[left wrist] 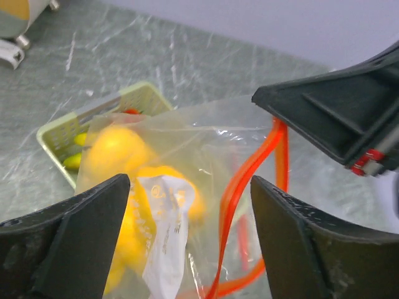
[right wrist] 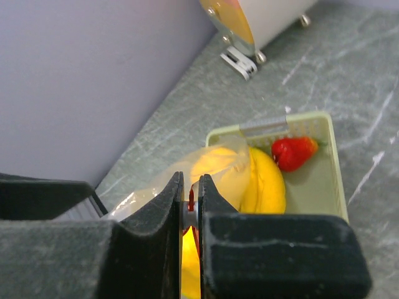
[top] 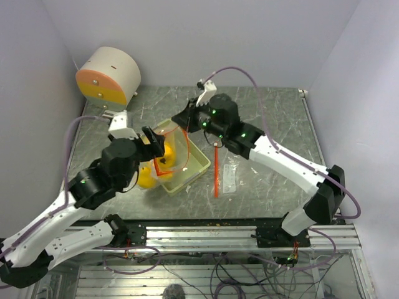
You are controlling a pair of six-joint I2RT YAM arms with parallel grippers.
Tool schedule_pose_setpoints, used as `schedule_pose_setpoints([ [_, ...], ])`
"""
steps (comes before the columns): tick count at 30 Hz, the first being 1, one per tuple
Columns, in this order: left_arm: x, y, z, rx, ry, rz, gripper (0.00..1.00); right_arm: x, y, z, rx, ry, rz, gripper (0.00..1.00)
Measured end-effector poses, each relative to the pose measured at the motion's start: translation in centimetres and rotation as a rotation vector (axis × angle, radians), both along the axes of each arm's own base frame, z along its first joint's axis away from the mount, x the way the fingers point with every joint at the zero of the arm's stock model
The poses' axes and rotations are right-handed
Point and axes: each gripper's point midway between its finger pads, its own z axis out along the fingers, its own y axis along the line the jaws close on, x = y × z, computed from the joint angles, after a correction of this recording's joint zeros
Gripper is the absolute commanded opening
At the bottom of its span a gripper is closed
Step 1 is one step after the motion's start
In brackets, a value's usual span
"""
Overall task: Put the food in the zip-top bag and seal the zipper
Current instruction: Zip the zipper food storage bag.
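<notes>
1. Our left gripper (left wrist: pixel 189 187) stands wide open beside the tray (top: pixel 198 163), holding nothing.
2. Our right gripper (right wrist: pixel 190 187) is clamped on the zip-top bag (left wrist: pixel 206 162) above the tray.
3. We see the red piece (right wrist: pixel 293 151) inside the tray, beside a yellow fruit (right wrist: pixel 268 180).
</notes>
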Motion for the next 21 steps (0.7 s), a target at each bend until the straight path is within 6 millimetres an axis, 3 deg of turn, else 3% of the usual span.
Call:
schedule_pose_setpoints([
  [6,-2.7,2.3,7.6,-0.047,-0.149,-0.078,1.00,1.3,-1.4,5.4,0.073,-0.100,0.164,0.00],
  [11,-5.4,4.8,11.1,-0.041,-0.287,-0.143,0.96,0.6,-1.8,11.5,0.148,-0.220,0.361,0.00],
  [14,-5.8,5.2,12.0,-0.008,-0.327,-0.164,0.90,-0.3,-1.9,13.7,0.167,-0.273,0.486,0.00],
  [16,-5.8,5.0,12.1,0.028,-0.342,-0.186,0.90,-1.0,-1.8,14.4,0.172,-0.293,0.564,0.00],
  [21,-5.5,2.6,12.3,0.121,-0.385,-0.302,0.89,-4.0,-1.7,13.1,0.173,-0.261,0.763,0.00],
])
